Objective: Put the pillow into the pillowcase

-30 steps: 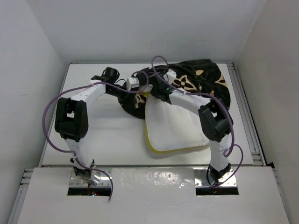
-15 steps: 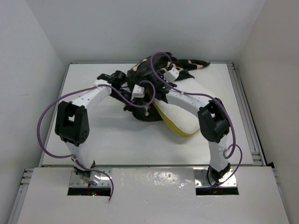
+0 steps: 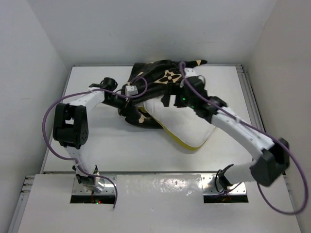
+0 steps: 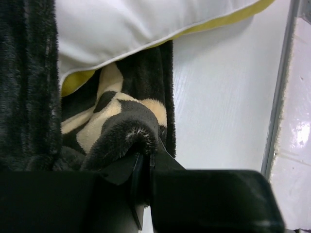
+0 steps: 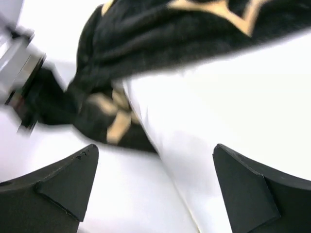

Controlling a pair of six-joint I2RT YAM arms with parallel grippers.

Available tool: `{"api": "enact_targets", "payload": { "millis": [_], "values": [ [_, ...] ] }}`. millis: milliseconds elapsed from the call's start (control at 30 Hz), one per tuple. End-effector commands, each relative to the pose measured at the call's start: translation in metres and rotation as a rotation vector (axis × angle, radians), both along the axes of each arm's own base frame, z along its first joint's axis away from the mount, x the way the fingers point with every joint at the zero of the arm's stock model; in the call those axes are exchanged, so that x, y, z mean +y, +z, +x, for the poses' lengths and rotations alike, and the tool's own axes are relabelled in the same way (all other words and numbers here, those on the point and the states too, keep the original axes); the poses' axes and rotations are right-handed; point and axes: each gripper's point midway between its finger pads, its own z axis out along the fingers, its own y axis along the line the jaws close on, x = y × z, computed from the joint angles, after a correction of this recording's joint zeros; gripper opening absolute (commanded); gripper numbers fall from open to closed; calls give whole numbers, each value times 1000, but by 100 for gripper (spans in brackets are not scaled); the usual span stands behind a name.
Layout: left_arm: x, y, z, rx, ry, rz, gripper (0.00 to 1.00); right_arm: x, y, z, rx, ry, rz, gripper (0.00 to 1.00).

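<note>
Pillow (image 3: 187, 127), white, yellow-edged: lies on the table (image 3: 97, 141), directly under the right gripper (image 5: 154, 155) and just to the right of the left gripper (image 4: 146, 154). The part beyond the right gripper is covered by the pillowcase (image 3: 158, 77); the part on its near side is bare.

Pillowcase, black plush with tan motifs: draped over the pillow's far end, with one bunched fold running down to the left gripper. Whether the pillow sits inside the opening or merely under the cloth, I cannot tell.

Left gripper: jaws pinched tight on that fold of pillowcase, low by the table.

Right gripper: jaws spread wide, nothing between them, hovering over the pillow close to the pillowcase hem.

Step in hand, by my reckoning: drawing the case along the pillow, about partway. The next move likely calls for the right gripper to take a hold on hem or pillow while the left holds the mouth taut. Slack plush could slip or bunch.
</note>
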Motion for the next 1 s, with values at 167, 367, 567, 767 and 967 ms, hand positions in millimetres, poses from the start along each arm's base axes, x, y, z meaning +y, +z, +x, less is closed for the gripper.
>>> {"api": "enact_targets", "payload": {
  "millis": [167,367,567,767,967],
  "values": [
    [-1,23,10,-112,36,48,0,-138,-99,-139,400,-431,125,90],
    [-5,19,-1,-131,13,101,0,-154,-135,-146,330,-648,368,99],
    [-12,17,-8,-133,17,110,0,-130,-154,-132,323,-624,568,99],
    [-15,8,-8,-139,38,139,0,-108,-161,-117,176,-515,738,62],
    [-41,29,11,-191,35,99,0,-29,-82,-121,-79,-88,825,0]
  ]
}}
